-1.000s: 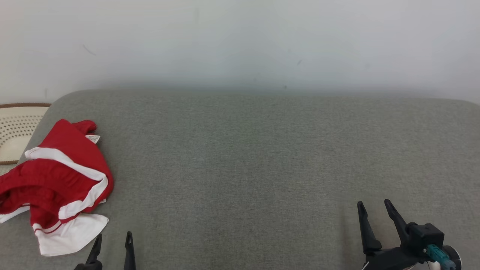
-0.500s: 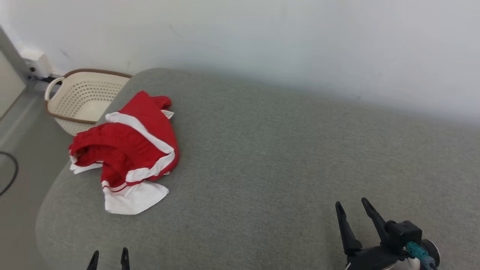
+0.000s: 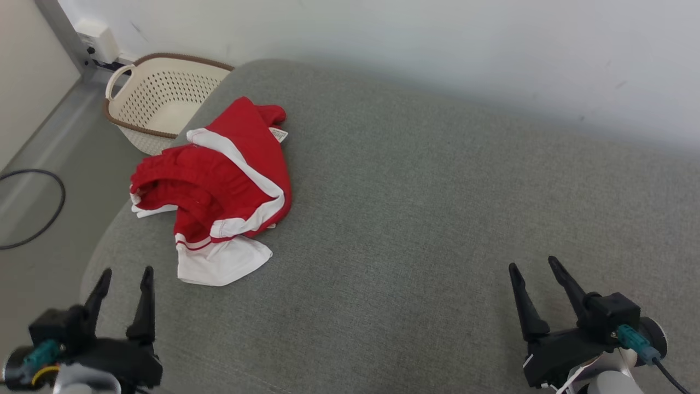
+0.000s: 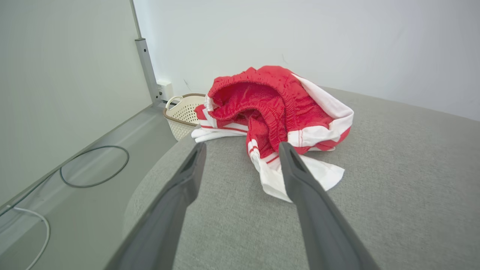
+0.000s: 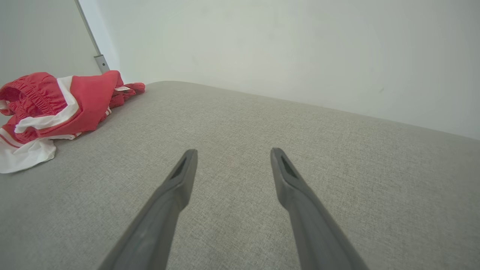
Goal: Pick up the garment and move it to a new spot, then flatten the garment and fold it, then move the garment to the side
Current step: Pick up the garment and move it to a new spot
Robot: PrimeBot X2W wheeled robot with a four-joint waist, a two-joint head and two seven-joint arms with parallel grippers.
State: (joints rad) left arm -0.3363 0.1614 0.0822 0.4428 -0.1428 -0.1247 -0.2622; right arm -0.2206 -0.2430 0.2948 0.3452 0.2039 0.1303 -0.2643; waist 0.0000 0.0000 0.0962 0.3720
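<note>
A crumpled red garment (image 3: pixel 219 175) with white bands lies near the left end of the grey cushioned surface (image 3: pixel 415 208). My left gripper (image 3: pixel 126 272) stands open at the lower left, a short way in front of the garment, with nothing between its fingers. In the left wrist view the garment (image 4: pixel 270 108) sits just past the left gripper (image 4: pixel 242 148). My right gripper (image 3: pixel 533 264) is open at the lower right, far from the cloth. The right wrist view has the garment (image 5: pixel 56 108) at far left and the right gripper (image 5: pixel 232 152) over bare fabric.
A cream perforated basket (image 3: pixel 158 98) with a brown rim stands on the floor beyond the surface's left end. A dark cable loop (image 3: pixel 33 210) lies on the floor at left. A white wall runs behind the surface.
The head camera has swung left and down, so the garment and basket now sit further right in the picture. The left gripper shows more fully. Both grippers stay open.
</note>
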